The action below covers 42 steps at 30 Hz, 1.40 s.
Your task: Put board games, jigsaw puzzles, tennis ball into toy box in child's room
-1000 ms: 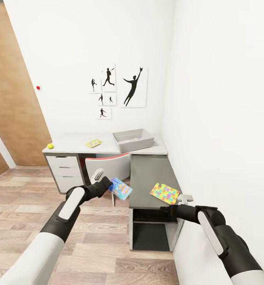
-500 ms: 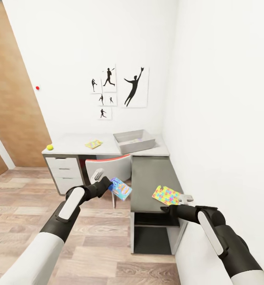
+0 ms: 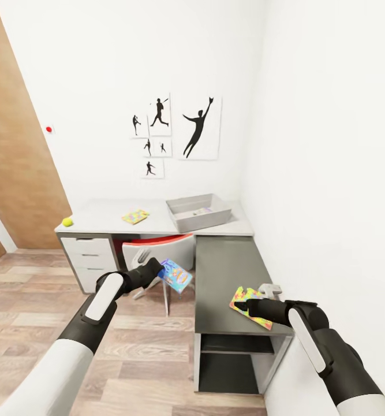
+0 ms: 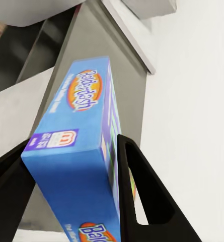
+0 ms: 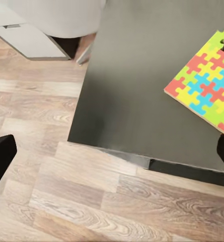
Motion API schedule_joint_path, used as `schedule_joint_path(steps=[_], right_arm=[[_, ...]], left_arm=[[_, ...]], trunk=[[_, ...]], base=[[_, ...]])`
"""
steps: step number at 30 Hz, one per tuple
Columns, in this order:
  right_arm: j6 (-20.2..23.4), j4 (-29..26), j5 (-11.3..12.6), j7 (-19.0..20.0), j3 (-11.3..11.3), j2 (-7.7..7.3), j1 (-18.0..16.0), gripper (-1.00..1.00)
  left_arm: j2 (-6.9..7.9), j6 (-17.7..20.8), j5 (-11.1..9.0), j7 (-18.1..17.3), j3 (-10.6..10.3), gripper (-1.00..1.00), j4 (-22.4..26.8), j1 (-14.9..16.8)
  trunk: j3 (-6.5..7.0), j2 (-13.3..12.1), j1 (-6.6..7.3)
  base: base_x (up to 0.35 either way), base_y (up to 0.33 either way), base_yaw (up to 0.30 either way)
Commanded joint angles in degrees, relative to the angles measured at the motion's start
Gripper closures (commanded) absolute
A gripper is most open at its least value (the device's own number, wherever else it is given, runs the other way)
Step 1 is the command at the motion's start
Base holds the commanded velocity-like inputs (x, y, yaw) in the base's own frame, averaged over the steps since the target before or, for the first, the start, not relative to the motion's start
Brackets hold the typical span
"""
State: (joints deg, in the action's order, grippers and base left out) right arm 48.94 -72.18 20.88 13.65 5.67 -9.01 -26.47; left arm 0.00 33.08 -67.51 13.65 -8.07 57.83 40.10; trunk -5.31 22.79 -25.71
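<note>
Now I'm carrying the board game (image 3: 175, 274) clamped in my left tool (image 3: 157, 269), mid-frame; my right tool (image 3: 244, 304) is spread but off to one side of the jigsaw puzzle (image 3: 249, 307), so I shouldn't be descending yet.

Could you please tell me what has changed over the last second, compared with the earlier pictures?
The camera has moved closer to the desk, so the near puzzle now lies right by the right tool. Unchanged: the left tool still grips the blue board game; ball, far puzzle and toy box sit as before.

Bright even simulated light, soft faint shadows, no glare, wide-angle stretch at edges
</note>
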Motion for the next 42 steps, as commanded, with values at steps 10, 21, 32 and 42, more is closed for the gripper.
schedule_joint_path(steps=[10,21,32,42], right_arm=[[0.2,-0.1,-0.3,0.3,0.0,-0.04,0.0,-1.00],[0.2,-1.9,-0.3,0.3,-0.1,-0.08,0.1,-1.00],[0.3,-2.7,-0.3,0.3,-0.1,-0.07,0.1,-1.00],[0.3,-2.8,-0.3,0.3,0.0,-0.04,0.1,-1.00]], left_arm=[[-0.07,0.1,-0.7,0.6,0.0,1.00,0.1,0.0],[-0.12,0.1,-0.7,0.6,0.0,1.00,0.2,0.1],[-0.01,0.1,-0.7,0.2,0.0,1.00,0.3,0.0],[0.00,0.1,-0.6,0.2,0.0,1.00,0.3,0.0]], trunk=[[-0.13,0.1,-0.07],[-0.13,0.1,-0.07],[-0.13,0.1,-0.07],[-0.13,0.1,-0.07]], base=[[0.192,0.008,0.000],[0.035,0.001,0.000],[0.128,0.000,0.000],[0.046,0.000,0.000]])
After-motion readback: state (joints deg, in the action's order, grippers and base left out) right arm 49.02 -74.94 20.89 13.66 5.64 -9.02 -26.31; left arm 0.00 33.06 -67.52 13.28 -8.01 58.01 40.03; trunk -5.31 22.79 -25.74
